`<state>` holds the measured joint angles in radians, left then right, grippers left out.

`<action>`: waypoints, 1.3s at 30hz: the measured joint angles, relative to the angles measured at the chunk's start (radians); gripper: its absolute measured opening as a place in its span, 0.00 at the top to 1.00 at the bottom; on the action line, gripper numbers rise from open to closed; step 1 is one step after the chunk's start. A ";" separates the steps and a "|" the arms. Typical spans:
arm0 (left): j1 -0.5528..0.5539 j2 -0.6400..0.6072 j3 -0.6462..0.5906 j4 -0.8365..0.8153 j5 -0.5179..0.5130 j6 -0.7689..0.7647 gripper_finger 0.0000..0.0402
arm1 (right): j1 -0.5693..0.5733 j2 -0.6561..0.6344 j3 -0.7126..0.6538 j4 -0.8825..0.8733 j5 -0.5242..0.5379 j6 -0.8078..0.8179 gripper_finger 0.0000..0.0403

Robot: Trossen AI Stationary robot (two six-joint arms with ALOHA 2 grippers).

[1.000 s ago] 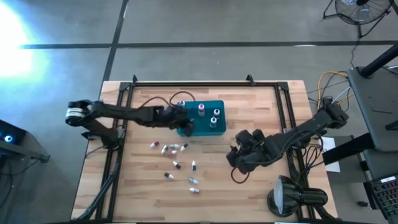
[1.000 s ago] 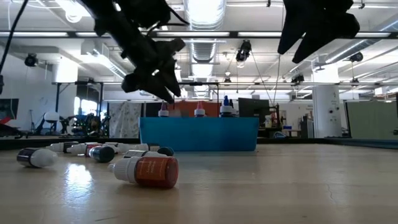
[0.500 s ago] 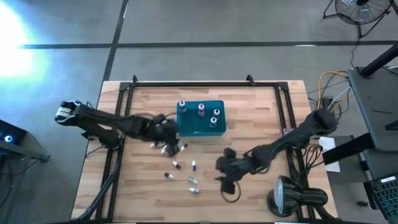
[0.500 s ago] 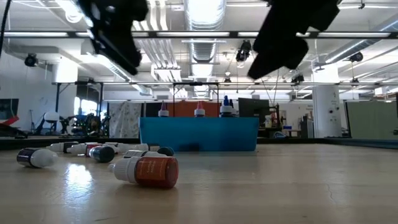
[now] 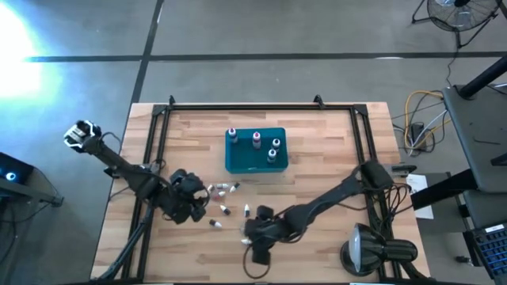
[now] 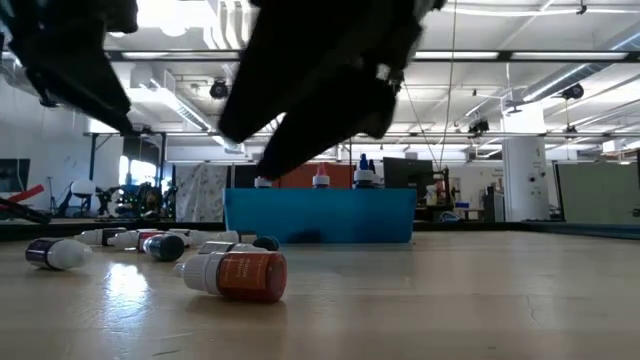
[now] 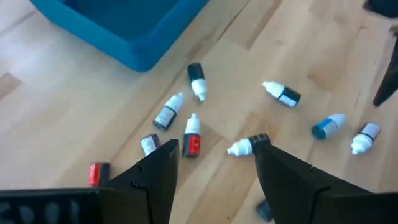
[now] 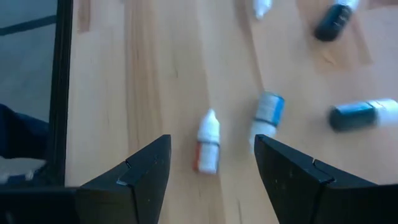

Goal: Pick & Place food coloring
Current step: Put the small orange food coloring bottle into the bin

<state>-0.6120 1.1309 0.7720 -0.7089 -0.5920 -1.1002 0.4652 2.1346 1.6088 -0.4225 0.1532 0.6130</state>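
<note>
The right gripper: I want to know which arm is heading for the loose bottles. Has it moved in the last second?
Yes. In the high view the right gripper has swung away from the table's right side to the loose food coloring bottles.

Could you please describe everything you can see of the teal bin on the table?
The teal bin is a rectangular, plastic-looking open tray with low walls, sitting flat on the wooden table toward its far middle. Four small dropper bottles stand upright inside. No gripper touches it; loose bottles lie on the wood nearer the front.
</note>
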 joint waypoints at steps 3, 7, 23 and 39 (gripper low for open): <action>-0.023 -0.005 -0.035 -0.001 -0.016 -0.031 0.53 | 0.001 0.067 0.075 -0.023 0.000 -0.007 0.44; -0.031 -0.004 -0.065 -0.002 -0.015 -0.054 0.53 | 0.009 0.157 0.183 -0.088 0.006 -0.004 0.44; -0.039 -0.004 -0.074 -0.009 -0.012 0.023 0.53 | 0.027 0.298 0.359 -0.251 0.099 0.041 0.51; -0.039 -0.004 -0.074 -0.026 -0.012 0.028 0.53 | -0.002 0.269 0.353 -0.299 0.029 -0.019 0.88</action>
<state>-0.6510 1.1267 0.6983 -0.7353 -0.6037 -1.0718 0.4631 2.4031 1.9619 -0.7212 0.1823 0.5938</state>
